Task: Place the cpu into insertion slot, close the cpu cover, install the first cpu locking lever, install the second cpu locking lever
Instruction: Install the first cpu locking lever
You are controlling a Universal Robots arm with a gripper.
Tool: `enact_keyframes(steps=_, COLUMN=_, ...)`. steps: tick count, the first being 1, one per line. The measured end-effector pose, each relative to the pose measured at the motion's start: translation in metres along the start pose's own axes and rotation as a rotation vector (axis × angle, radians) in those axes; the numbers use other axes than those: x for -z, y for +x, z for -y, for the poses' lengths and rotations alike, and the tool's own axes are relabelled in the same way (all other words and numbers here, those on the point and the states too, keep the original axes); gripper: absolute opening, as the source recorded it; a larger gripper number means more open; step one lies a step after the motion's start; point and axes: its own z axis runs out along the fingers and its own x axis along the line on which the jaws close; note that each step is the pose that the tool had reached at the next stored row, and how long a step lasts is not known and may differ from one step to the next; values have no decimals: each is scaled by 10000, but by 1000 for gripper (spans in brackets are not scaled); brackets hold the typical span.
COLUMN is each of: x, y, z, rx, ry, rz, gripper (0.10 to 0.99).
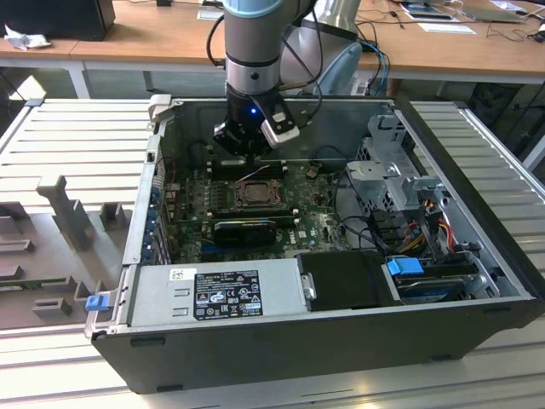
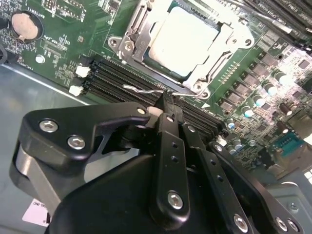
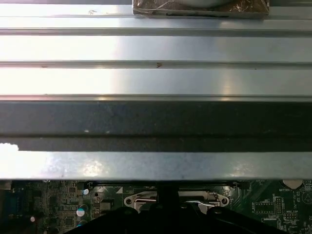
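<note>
My arm reaches down into the open computer case (image 1: 281, 341), which lies on a ribbed metal desk (image 1: 77, 136). At the exterior view's left of the case a grey moulded fixture (image 1: 72, 221) sits on the desk. Inside, the green motherboard (image 1: 315, 221) carries the insertion slot (image 1: 253, 194) near the middle, directly below my hand (image 1: 247, 141).

In the second wrist view the cpu (image 2: 183, 41) lies flat in the slot, its pale face showing through the window of the cpu cover (image 2: 141, 36), which is down over it. A thin wire locking lever (image 2: 146, 89) slants up and away from the slot's near edge. My hand (image 2: 165, 105) has its fingers drawn together at the lever's end; I cannot tell if they pinch it. A coin cell (image 2: 24, 25) sits well apart from the slot.
</note>
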Motion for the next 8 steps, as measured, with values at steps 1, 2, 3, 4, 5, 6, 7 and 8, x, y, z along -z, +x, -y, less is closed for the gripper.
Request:
enact_keyframes(steps=1, x=-1, y=-2, z=-1, rx=13, ry=-19, rz=-1, gripper=106)
enact_keyframes(steps=2, x=-4, y=-5, z=-1, rx=20, ry=-20, rz=-1, gripper=106)
enact_keyframes(steps=3, x=-6, y=-15, z=-1, rx=33, ry=-21, rz=-3, gripper=106)
enact_keyframes(steps=4, x=-8, y=-26, z=0, rx=49, ry=-20, rz=-5, gripper=106)
enact_keyframes(steps=5, x=-9, y=-44, z=-2, rx=98, ry=-19, rz=-11, gripper=106)
enact_keyframes(steps=6, x=-10, y=-54, z=-3, rx=135, ry=-20, rz=-13, gripper=106)
enact_keyframes(steps=7, x=-11, y=-76, z=-6, rx=177, ry=-22, rz=-18, gripper=106)
enact_keyframes(steps=8, x=-13, y=-89, z=-11, rx=191, ry=-23, rz=-20, gripper=106)
